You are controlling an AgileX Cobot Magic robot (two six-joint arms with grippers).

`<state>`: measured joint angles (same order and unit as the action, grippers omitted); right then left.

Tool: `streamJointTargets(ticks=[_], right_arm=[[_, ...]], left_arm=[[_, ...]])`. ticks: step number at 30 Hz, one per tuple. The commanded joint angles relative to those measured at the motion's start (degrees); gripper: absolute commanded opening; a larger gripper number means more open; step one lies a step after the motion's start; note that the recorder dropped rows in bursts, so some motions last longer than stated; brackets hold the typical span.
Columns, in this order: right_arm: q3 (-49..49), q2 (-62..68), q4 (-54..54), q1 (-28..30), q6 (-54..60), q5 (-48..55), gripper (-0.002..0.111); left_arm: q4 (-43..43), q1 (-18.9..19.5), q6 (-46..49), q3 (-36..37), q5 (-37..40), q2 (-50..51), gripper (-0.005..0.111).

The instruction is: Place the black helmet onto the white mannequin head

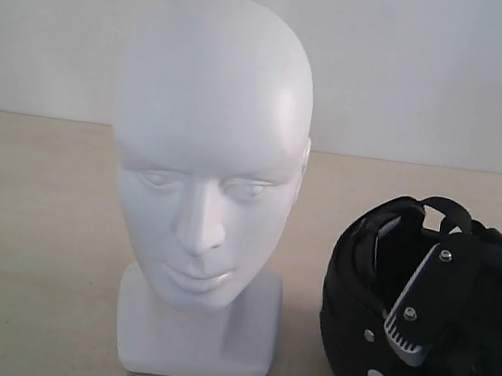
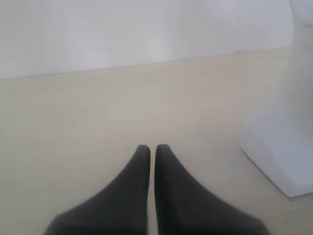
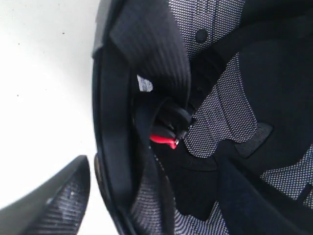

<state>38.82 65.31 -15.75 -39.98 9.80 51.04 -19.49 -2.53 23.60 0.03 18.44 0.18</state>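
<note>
**Right claw sits over the helmet's rim**

The right claw (image 3: 155,165) is spread wide. One finger is inside the black helmet (image 1: 350,352) and one is outside, with the rim between them. I think it is not squeezing yet, because a bit of table shows beside the outer finger. The left claw (image 2: 152,148) is pinched closed with nothing in it. It is low over the table (image 1: 28,241), near the base of the white mannequin head (image 1: 208,145).

The helmet lies toward the table's front right corner, apart from the head. I guess its shell is hard, smooth and a bit heavy, so it could slip or swing. The padding inside is soft. The rim looks like the best place to hold. The strap (image 1: 449,212) is floppy and no good to grab.

The helmet's open side points up and its round top is down, so it must be flipped. I cannot tell which way its front points. The head stands straight up.
</note>
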Motion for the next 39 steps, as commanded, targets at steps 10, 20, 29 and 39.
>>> streamJointTargets(ticks=[10,20,29,39], right_arm=[[-10.7,-0.05,-3.65,0.08,-3.79,-8.01,0.069],[-12.55,0.07,-6.65,0.08,-5.27,-14.19,0.039],[-14.12,3.96,-7.15,0.08,-6.65,-17.32,0.028],[-10.48,3.95,-6.44,0.08,-23.66,-19.44,0.0]], left_arm=[[-0.02,0.19,0.08,-0.03,-0.39,-0.18,0.004],[-0.02,0.19,0.08,-0.03,-0.39,-0.18,0.004],[-0.02,0.19,0.08,-0.03,-0.39,-0.18,0.004],[-0.02,0.19,0.08,-0.03,-0.39,-0.18,0.004]])
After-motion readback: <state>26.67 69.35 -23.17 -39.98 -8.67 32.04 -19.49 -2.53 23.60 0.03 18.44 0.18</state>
